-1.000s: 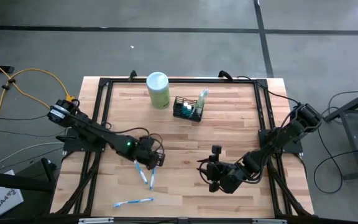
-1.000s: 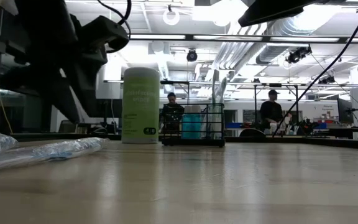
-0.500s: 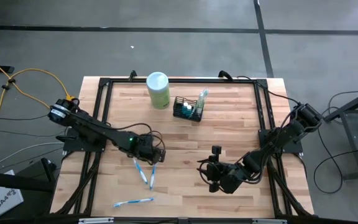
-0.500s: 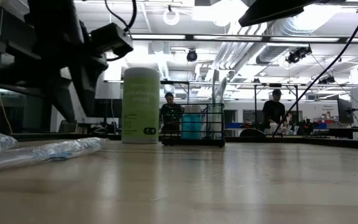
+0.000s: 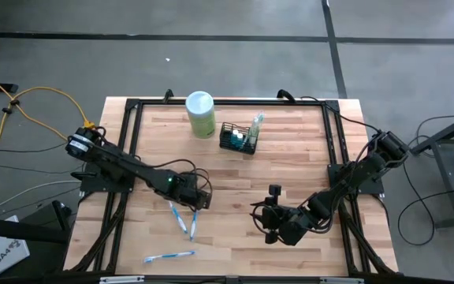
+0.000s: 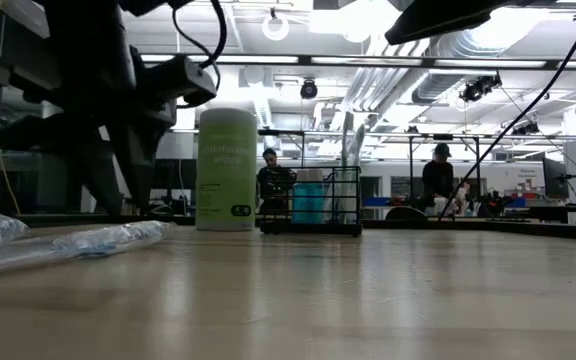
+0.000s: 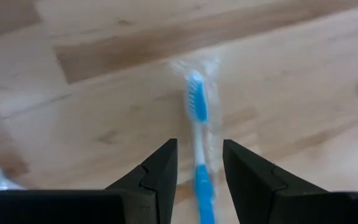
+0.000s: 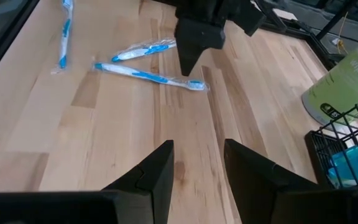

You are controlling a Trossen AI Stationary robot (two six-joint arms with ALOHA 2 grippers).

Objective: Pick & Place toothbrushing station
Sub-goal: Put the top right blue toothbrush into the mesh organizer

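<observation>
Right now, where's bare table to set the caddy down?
Free: the board between the caddy and the right pincer, and the right half toward the frame. Crowded: front left, where three toothbrushes lie under the left pincer.

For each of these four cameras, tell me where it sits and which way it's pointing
High view: above the table, looking straight down; both arms, left gripper and right gripper show.
Low view: at tabletop height, looking level past the green canister and black wire basket into the room; dark arm parts hang at left.
Left wrist view: on the left arm, looking down at a wrapped blue toothbrush between its own open fingers.
Right wrist view: on the right arm, looking across the table; own open fingers show.
Shared: right wrist and high views both see the left gripper and three toothbrushes.
</observation>
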